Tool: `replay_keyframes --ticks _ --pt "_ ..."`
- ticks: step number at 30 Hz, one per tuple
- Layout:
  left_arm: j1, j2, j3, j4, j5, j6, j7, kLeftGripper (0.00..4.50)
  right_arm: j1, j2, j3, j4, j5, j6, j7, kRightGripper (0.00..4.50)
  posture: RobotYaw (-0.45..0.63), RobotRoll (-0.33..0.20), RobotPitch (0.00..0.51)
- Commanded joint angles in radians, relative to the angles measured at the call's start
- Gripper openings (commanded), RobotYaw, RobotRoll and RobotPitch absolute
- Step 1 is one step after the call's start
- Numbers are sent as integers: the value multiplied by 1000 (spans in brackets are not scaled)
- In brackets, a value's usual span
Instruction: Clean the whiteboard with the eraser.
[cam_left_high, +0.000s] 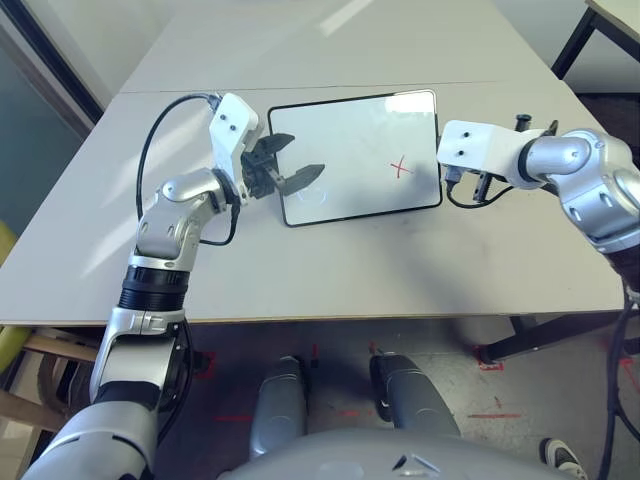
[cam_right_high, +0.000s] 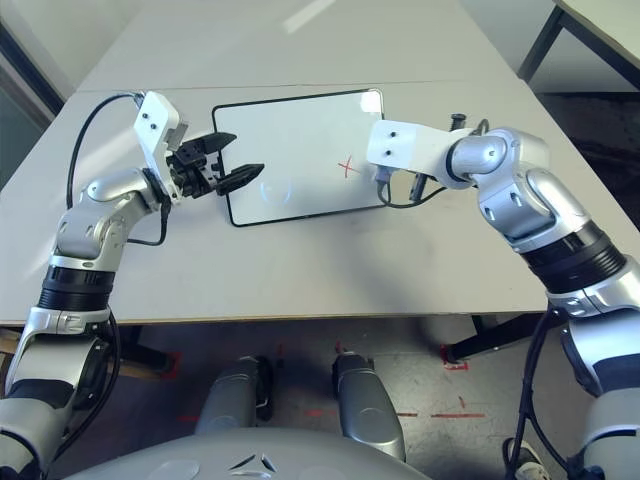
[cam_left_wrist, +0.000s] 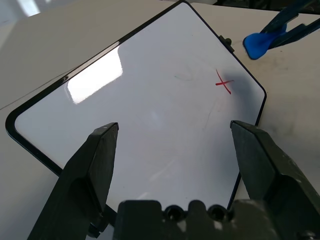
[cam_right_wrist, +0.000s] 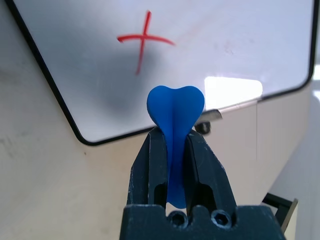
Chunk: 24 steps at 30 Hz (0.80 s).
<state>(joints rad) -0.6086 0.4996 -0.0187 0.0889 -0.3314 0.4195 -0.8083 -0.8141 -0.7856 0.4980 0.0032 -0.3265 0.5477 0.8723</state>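
The whiteboard (cam_left_high: 350, 140) lies flat on the table, glossy white in a thin black frame, with a small red X (cam_left_high: 402, 167) near its right side. My left gripper (cam_left_high: 300, 157) hovers open over the board's left edge, nothing between its fingers (cam_left_wrist: 95, 160). The blue eraser (cam_right_wrist: 175, 107) is pinched upright in my right gripper (cam_right_wrist: 172, 134), which is shut on it. It sits just off the board's right edge, close to a rounded corner and a short way from the X. From the left wrist, the eraser (cam_left_wrist: 257, 44) appears beyond the board's far edge.
The grey table (cam_left_high: 330, 260) has a seam running across behind the board, and its front edge is near my body. A black cable (cam_left_high: 160, 125) loops from my left wrist. A dark-legged second table (cam_left_high: 585, 30) stands at the far right.
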Motion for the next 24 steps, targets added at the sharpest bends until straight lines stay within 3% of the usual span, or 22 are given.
replay_keyframes --ticks 1,24 --pt "24 3 -5 -30 3 9 -2 4500 -8 24 10 33 -35 -19 15 239 -155 0 100" --pt "48 11 6 -69 -2 30 1 4500 -83 134 -10 308 -65 -182 77 231 -135 0 100"
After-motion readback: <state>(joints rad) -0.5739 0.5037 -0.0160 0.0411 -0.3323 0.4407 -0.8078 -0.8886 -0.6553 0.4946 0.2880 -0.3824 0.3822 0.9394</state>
